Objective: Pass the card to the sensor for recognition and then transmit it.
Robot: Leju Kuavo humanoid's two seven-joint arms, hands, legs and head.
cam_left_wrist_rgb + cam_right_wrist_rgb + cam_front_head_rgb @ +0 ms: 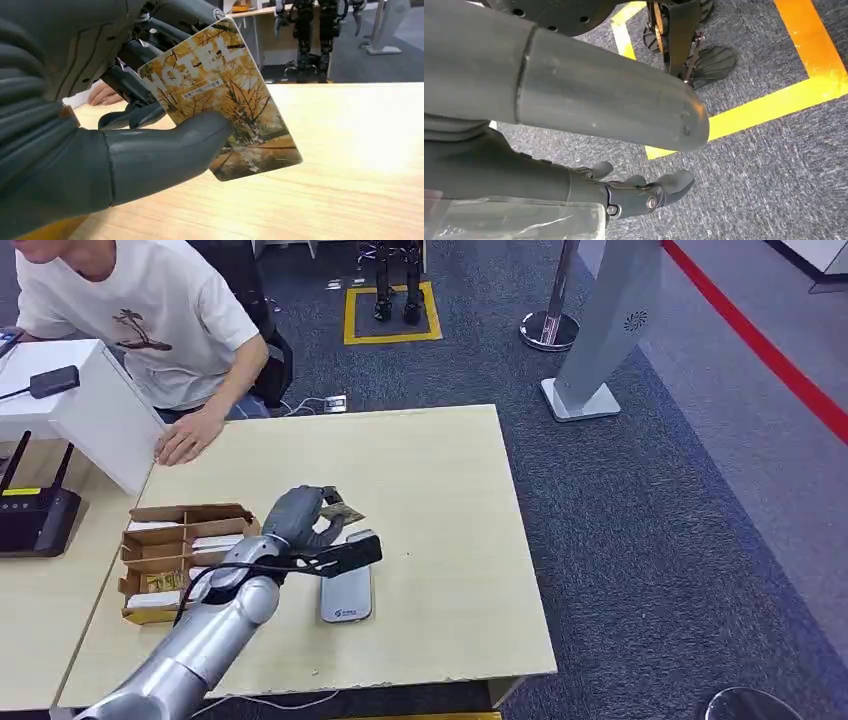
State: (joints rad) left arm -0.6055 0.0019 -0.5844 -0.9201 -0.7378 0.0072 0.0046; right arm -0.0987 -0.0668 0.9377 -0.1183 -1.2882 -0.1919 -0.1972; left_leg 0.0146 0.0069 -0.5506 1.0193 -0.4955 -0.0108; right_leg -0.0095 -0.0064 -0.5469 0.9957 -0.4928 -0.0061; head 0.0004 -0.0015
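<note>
Pinched between thumb and darker fingers, the card (pixel 227 100) is held by the left robot hand (pixel 305 518), its autumn-tree print seen in the left wrist view. At nine o'clock from that hand a cardboard box (pixel 180 555) with compartments is set on the tabletop (pixel 440 490), and a router (pixel 35 518) lies further toward nine o'clock. Just at five o'clock of the hand, the grey sensor (pixel 347 595) lies flat, the card raised above it. A person's hand (pixel 188 437) is rested at eleven o'clock. The right robot hand (pixel 644 192) is hung over carpet, holding nothing, fingers loosely apart.
</note>
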